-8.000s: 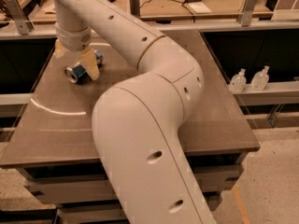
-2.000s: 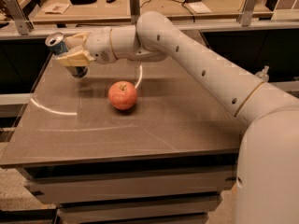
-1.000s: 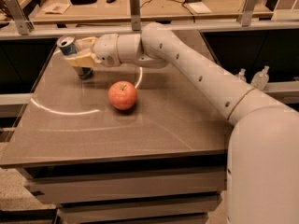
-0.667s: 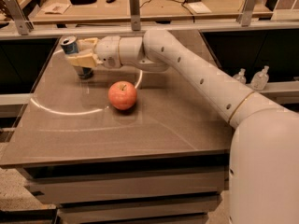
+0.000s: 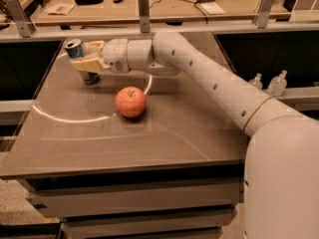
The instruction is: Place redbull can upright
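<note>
The redbull can is upright at the far left of the table, its silver top showing and its lower end at the surface. My gripper reaches in from the right and is opening at the can, its pale fingers around the can's middle. A red apple sits on the table just in front and right of the gripper, apart from it.
My white arm spans the table from the lower right. A shelf rail with posts runs behind the table. Two clear bottles stand on a ledge at the right.
The gripper with the can has shifted slightly right and down over the last two seconds, bringing the can upright near the table's far-left part. The apple has not moved.
</note>
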Robot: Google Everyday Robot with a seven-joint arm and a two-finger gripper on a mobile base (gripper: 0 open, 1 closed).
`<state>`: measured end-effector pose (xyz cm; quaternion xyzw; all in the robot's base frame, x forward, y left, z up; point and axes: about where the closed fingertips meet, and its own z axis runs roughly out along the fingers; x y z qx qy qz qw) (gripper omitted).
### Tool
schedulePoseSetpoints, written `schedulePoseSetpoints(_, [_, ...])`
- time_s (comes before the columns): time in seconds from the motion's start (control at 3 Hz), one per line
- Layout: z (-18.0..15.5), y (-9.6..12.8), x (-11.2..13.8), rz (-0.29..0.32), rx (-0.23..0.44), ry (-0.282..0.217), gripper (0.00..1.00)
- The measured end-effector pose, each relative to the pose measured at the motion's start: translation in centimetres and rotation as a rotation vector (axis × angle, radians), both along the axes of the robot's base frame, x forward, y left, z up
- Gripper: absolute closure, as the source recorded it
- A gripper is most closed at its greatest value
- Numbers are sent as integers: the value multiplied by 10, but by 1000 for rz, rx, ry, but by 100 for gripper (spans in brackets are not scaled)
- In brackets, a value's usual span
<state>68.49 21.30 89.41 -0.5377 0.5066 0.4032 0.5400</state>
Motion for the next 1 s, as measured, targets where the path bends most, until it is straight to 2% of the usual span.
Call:
schedulePoseSetpoints(0.67, [6,3,-3,-1,-21,-14,12])
schedulePoseSetpoints(1.0, [9,6,-4,-2,-66,-15,0])
